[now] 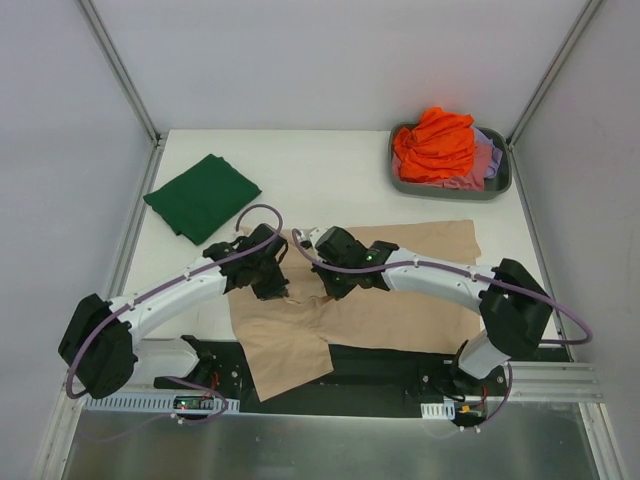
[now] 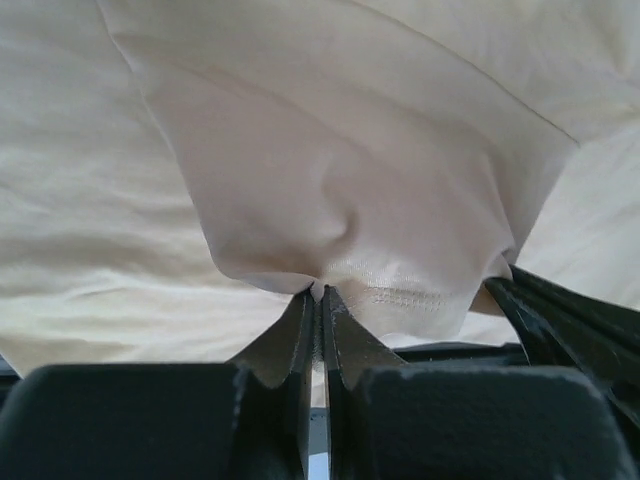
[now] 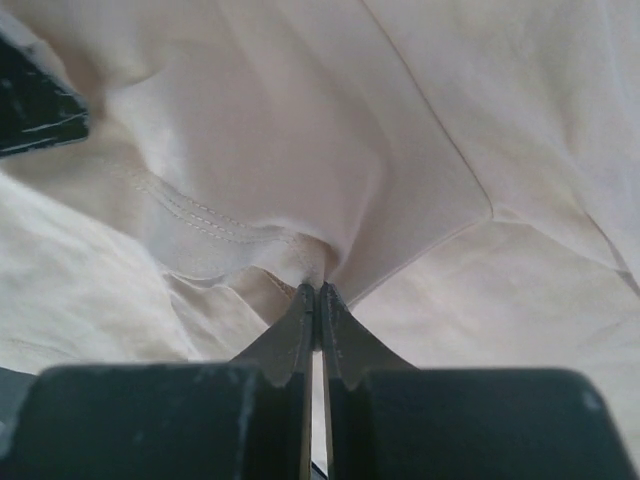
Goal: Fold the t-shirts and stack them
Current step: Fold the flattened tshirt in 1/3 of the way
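Note:
A large beige t-shirt (image 1: pixel 400 300) lies spread across the table's near middle. Both grippers meet at its left part. My left gripper (image 1: pixel 274 287) is shut on a stitched hem of the beige t-shirt (image 2: pixel 330 200), the cloth pinched at my left gripper's tips (image 2: pixel 320 292). My right gripper (image 1: pixel 330 283) is shut on the same beige t-shirt (image 3: pixel 300 150), a fold bunched at my right gripper's tips (image 3: pixel 317 288). A folded dark green t-shirt (image 1: pixel 202 196) lies at the back left. Orange (image 1: pixel 435 143), pink and lavender t-shirts fill the tub.
A grey plastic tub (image 1: pixel 402 180) stands at the back right corner. Metal frame posts rise at both back corners. The table's near edge carries the arm bases and a black strip (image 1: pixel 380 365).

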